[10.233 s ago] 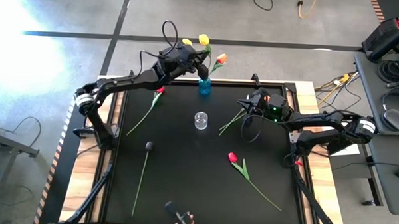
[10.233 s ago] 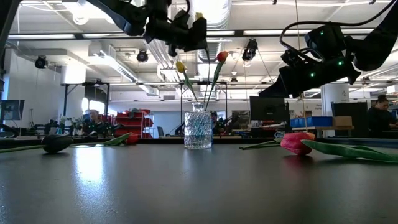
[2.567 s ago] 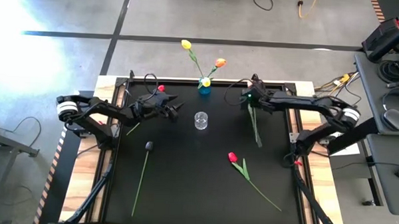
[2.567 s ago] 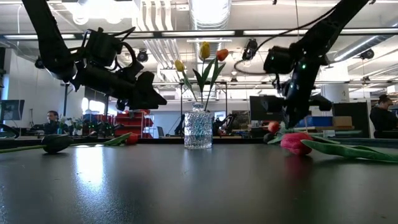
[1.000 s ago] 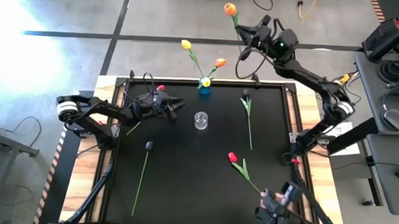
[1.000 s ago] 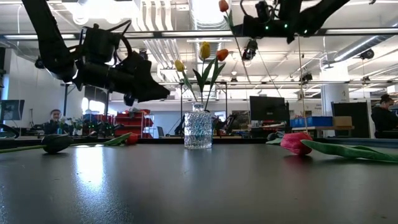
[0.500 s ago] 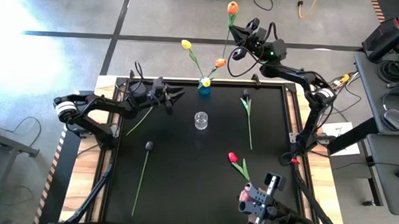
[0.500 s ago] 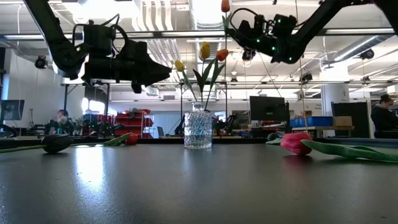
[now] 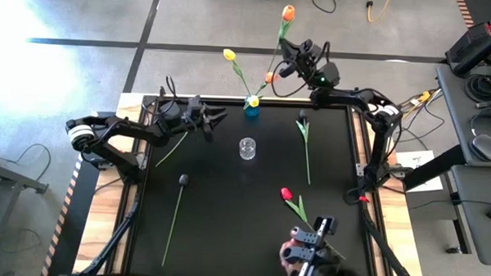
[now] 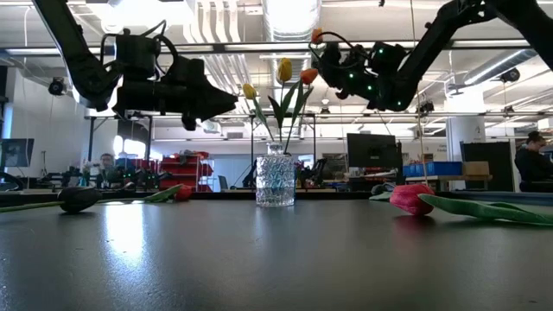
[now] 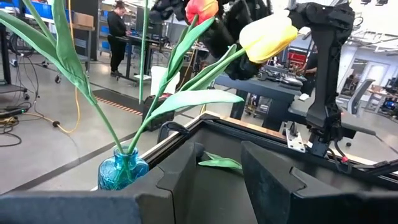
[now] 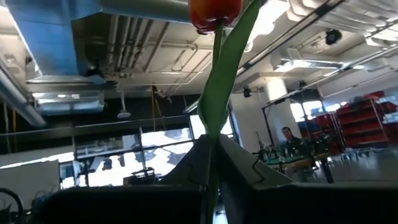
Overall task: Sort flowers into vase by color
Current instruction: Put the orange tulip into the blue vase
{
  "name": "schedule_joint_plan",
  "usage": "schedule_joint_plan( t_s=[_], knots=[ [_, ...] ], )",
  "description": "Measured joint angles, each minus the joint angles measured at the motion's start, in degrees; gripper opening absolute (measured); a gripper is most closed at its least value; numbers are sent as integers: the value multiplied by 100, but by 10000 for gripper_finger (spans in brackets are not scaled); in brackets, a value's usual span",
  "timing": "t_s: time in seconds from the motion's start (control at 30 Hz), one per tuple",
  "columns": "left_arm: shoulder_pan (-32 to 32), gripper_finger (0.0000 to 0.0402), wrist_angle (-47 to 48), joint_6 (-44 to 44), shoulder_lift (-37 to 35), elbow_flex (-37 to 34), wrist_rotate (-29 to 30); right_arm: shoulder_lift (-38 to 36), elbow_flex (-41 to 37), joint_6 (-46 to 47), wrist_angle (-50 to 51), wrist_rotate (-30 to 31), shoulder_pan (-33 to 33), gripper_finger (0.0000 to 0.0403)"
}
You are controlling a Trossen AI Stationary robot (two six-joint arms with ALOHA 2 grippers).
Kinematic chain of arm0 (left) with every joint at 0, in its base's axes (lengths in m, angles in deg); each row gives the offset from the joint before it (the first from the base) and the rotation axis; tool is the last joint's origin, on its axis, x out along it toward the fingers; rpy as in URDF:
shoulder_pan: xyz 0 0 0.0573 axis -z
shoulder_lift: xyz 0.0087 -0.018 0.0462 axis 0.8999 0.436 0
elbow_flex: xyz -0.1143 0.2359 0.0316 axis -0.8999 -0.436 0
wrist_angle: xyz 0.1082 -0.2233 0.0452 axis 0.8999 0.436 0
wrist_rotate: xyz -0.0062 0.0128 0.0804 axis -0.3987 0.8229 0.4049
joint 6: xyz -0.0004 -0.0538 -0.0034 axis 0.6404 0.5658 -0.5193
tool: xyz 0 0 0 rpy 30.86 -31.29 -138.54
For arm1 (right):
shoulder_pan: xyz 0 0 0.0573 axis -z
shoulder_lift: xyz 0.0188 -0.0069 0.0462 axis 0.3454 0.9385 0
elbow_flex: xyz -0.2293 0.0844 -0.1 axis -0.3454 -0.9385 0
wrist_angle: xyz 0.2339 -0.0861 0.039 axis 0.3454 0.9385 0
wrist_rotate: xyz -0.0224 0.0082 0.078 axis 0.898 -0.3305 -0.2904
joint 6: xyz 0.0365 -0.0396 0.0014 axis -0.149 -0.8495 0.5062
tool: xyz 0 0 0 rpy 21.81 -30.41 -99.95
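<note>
My right gripper [image 9: 287, 62] is raised over the table's far edge, just right of the blue vase [image 9: 251, 106], and is shut on an orange tulip [image 9: 287, 12]. That vase holds two yellow tulips [image 9: 229, 54] and an orange one [image 9: 270, 76]. My left gripper [image 9: 218, 116] hovers open to the left of the blue vase, touching nothing. The clear glass vase [image 9: 247, 148] stands empty mid-table. A dark tulip [image 9: 183, 179], a red tulip [image 9: 286, 193], a leafy green stem [image 9: 304, 144] and another stem [image 9: 171, 148] lie flat on the black table. My right gripper pinches the orange tulip's green stem [image 12: 212, 134] between its two fingers, some way below the head [image 12: 214, 11]. The fingers come roughly level from the table's right and lie across the stem. The flower is lifted clear and stands nearly upright, head above the fingers.
A dark hand-held device [image 9: 307, 248] reaches in over the table's near edge. Cables and equipment lie on the floor and bench to the right. The black surface is bare between the glass vase and the lying flowers. People sit in the room beyond the table.
My right gripper has carried the orange tulip from beyond the far edge toward the blue vase, moving left and lower, with the flower tipping more upright. My left gripper moved toward the far edge and up a little, staying open. The dark device has crept left along the near edge.
</note>
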Motion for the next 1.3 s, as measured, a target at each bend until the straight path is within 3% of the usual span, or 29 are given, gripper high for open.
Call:
schedule_joint_plan(
  t_s=[0.27,0.63,1.03,1.3],
  knots=[
    [0,115,7,-10,14,-1,13,-15,-337,-356,-41,1136,-495,12],
    [0,115,7,-11,17,-2,19,66,-450,-929,-244,1301,-768,12],
    [0,115,72,-11,17,-4,24,748,-254,-663,-845,1292,-814,12],
    [0,115,72,-11,17,-4,26,778,-251,-810,-857,1260,-848,12]
  ],
)
